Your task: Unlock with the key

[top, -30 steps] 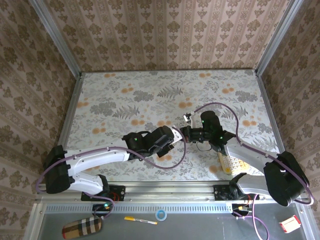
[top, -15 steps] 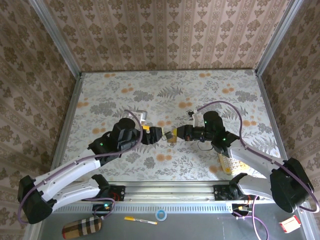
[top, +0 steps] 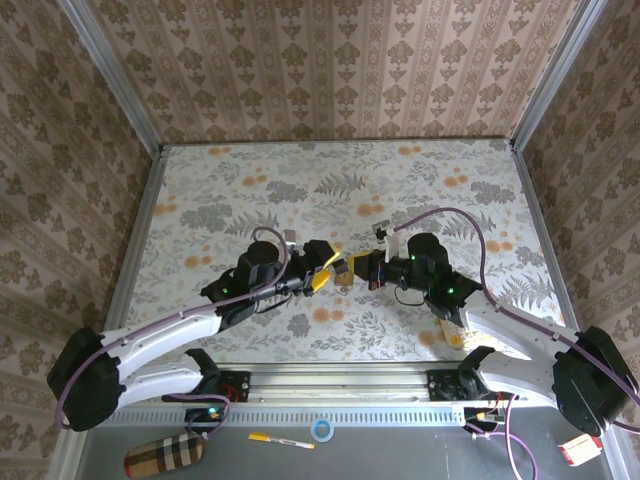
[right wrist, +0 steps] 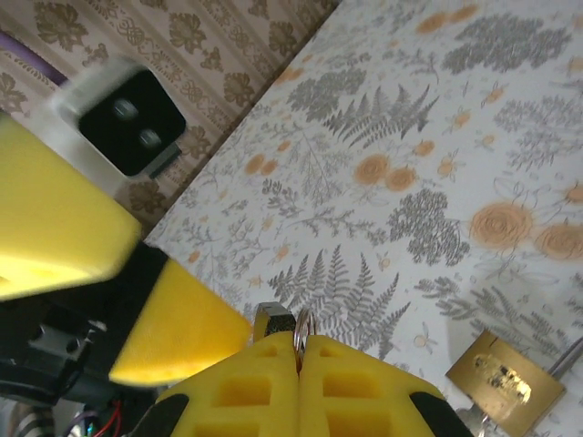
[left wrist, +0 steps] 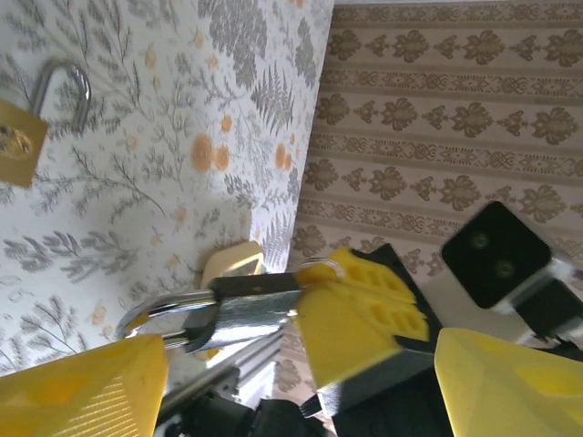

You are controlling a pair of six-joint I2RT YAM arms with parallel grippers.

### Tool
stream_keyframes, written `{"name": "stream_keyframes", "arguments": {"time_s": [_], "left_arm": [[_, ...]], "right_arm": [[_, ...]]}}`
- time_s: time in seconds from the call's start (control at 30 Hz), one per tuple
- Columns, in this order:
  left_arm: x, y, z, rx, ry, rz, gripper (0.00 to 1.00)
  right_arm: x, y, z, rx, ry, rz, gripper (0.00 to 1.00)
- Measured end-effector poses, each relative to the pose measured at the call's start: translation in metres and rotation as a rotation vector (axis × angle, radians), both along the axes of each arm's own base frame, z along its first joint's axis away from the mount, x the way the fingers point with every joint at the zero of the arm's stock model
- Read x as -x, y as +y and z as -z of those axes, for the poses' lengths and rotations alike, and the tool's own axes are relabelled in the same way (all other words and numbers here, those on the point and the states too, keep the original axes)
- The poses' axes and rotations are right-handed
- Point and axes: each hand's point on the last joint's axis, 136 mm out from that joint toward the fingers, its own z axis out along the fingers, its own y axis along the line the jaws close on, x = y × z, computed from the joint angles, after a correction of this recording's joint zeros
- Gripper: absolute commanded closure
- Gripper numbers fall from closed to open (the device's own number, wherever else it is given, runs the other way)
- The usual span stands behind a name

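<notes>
Right tool [right wrist: 297, 353]: yellow ribbed fingers pressed flat together, pinched on a key with a wire ring, its blade in a small dark steel padlock with a silver shackle. The dark padlock and ring stuck out beyond the fingertips, with a sliver of the ring showing at the seam between the fingers in the right wrist view. Left tool [top: 322, 266]: smooth yellow fingers [left wrist: 86, 393] spread wide and holding nothing. It faced the right tool tip to tip near the middle of the worktop, and in the left wrist view the key and the right tool's fingertips lay in the gap between its two fingers, touching neither. Brass rectangular padlock with a silver shackle [right wrist: 502, 389]: lay flat on the worktop, apart from both tools and from the key, with the shackle looped out from one end in the left wrist view. Whether the shackle was latched could not be told. Worktop [right wrist: 437, 137]: pale surface printed with grey ferns and orange flowers. Surround: brown wall [left wrist: 437, 109] papered in a damask pattern, rising from the worktop's far edge.
</notes>
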Motion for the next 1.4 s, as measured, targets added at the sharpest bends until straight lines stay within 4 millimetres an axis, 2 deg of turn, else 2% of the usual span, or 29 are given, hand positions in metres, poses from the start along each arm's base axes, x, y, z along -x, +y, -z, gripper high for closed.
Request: {"name": "stream_keyframes", "arguments": {"time_s": [0.23,0.57,0.77,0.9,0.97,1.1,1.3,1.4], "left_arm": [[0.004,-0.008,0.016,0.064,0.119,-0.016,0.25],[-0.008,0.004,0.028,0.096,0.175,-0.116,0.28],[-0.011,0.002,0.029,0.108,0.185,-0.126,0.32],[-0.013,0.000,0.033,0.110,0.199,-0.130,0.38],[-0.014,-0.001,0.035,0.108,0.204,-0.132,0.44],[-0.015,-0.002,0.040,0.104,0.221,-0.138,0.64],[-0.028,0.005,0.042,0.113,0.221,-0.192,0.94],[-0.034,0.007,0.040,0.125,0.216,-0.214,1.00]], "right_arm": [[-0.001,0.000,-0.013,0.013,-0.105,0.015,1.00],[0.017,0.007,0.008,0.087,-0.162,-0.029,1.00],[0.024,0.014,-0.001,0.111,-0.250,-0.043,1.00],[0.028,0.019,-0.003,0.135,-0.302,-0.052,1.00],[0.030,0.022,-0.003,0.145,-0.325,-0.056,1.00],[0.032,0.025,-0.007,0.165,-0.375,-0.053,1.00],[0.031,0.022,-0.002,0.191,-0.391,-0.041,1.00],[0.033,0.020,0.006,0.208,-0.378,-0.047,1.00]]}}
